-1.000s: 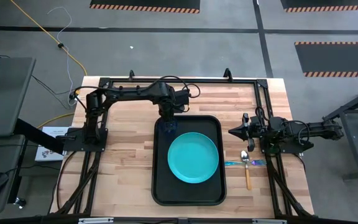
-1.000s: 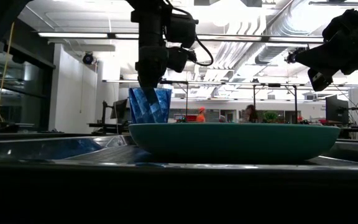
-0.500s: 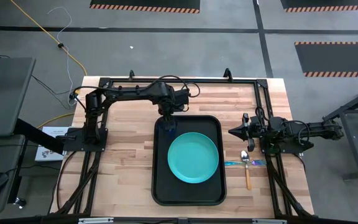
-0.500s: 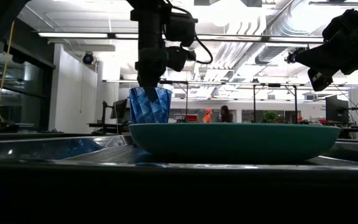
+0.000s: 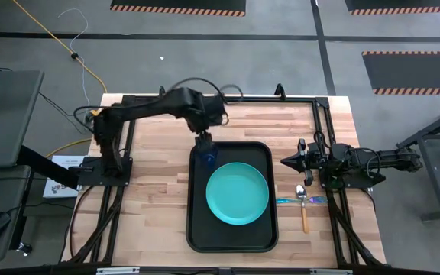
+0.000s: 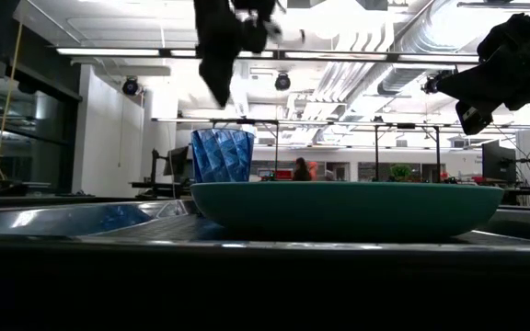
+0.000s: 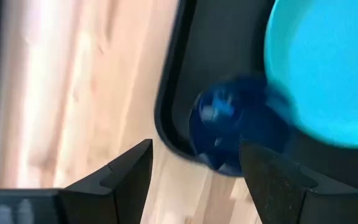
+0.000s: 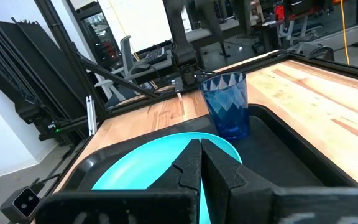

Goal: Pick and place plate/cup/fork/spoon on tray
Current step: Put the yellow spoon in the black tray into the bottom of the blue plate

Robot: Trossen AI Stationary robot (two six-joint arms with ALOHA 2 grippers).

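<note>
The dark-blue cup (image 5: pixel 207 158) stands upright on its base in the far left corner of the black tray (image 5: pixel 195 229), beside the teal plate (image 5: pixel 237 193), which lies flat on the tray. My left gripper (image 5: pixel 203 142) hangs open above the cup (image 6: pixel 222 155), clear of it; in the left wrist view the cup (image 7: pixel 232 134) shows far below the spread fingers. The spoon (image 5: pixel 304 208) and the light-blue fork (image 5: pixel 290 200) lie crossed on the table right of the tray. My right gripper (image 5: pixel 287 162) is shut and waits by the tray's right side.
A black metal frame (image 5: pixel 323 122) runs along the table's far and right sides. Bare wood lies left of the tray (image 5: pixel 155 191). The room beyond the table shows desks, screens and people far off.
My left gripper has let go of the cup and gone up, standing now well above the cup's rim. The cup has stayed upright where it was, in the tray's far left corner.
</note>
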